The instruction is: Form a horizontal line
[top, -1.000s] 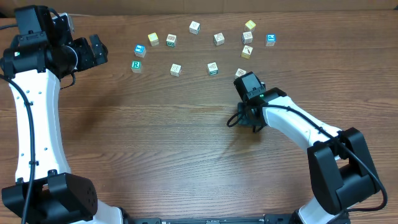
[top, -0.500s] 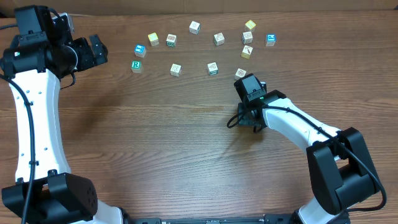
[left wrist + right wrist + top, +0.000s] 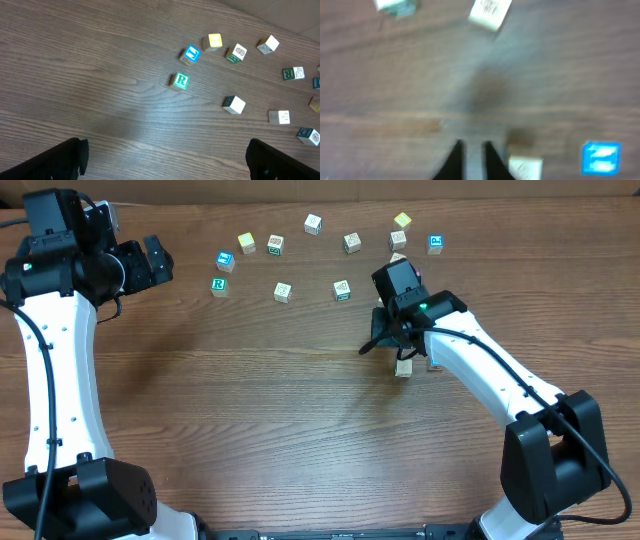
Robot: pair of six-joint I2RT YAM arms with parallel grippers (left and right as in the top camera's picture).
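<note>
Cube of cream wood (image 3: pixel 403 367) sits just beside closed, empty right pincer (image 3: pixel 470 158); left pincer (image 3: pixel 148 264) gapes wide.

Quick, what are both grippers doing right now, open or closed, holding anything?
Left gripper: open, empty.
Right gripper: closed, holding nothing; a cream block lies just beside it.

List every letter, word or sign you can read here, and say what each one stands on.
"R" in white, on the top face of the green cube.
What looks like "M" or "N" in white, on the top face of the blue cube.
Marks on the other cubes are too small to read.
In the right wrist view, the blue-faced cube is too blurred to read.
</note>
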